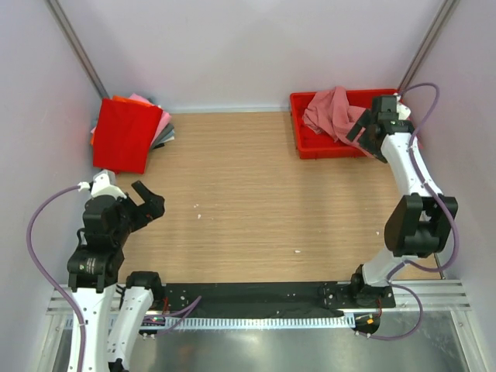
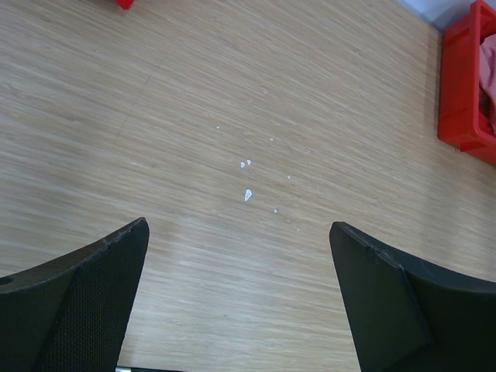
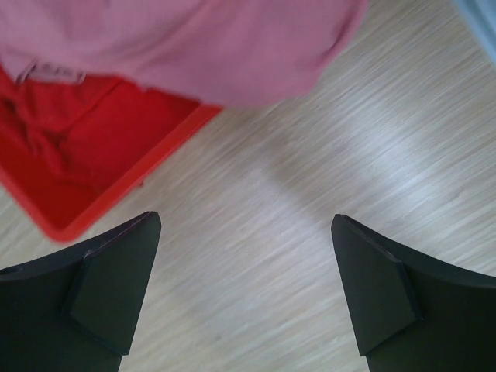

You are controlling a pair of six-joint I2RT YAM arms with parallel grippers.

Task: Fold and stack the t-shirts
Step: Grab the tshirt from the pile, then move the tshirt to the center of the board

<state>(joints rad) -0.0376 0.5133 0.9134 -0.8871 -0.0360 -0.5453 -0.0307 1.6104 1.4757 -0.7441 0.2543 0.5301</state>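
Red cloth tops the folded stack of soft t-shirts (image 1: pixel 124 133), which lies ahead of my left gripper (image 1: pixel 143 203) and well apart from it. That gripper hangs spread wide over the bare wood-grain table (image 1: pixel 248 194) (a few white specks (image 2: pixel 247 194) sit just ahead of its fingertips) and holds nothing. My right gripper (image 1: pixel 363 128) is also spread and empty. Just ahead of it, a crumpled dusty salmon-pink t-shirt (image 1: pixel 332 112) lies heaped in the rigid red plastic tray (image 1: pixel 310 146).
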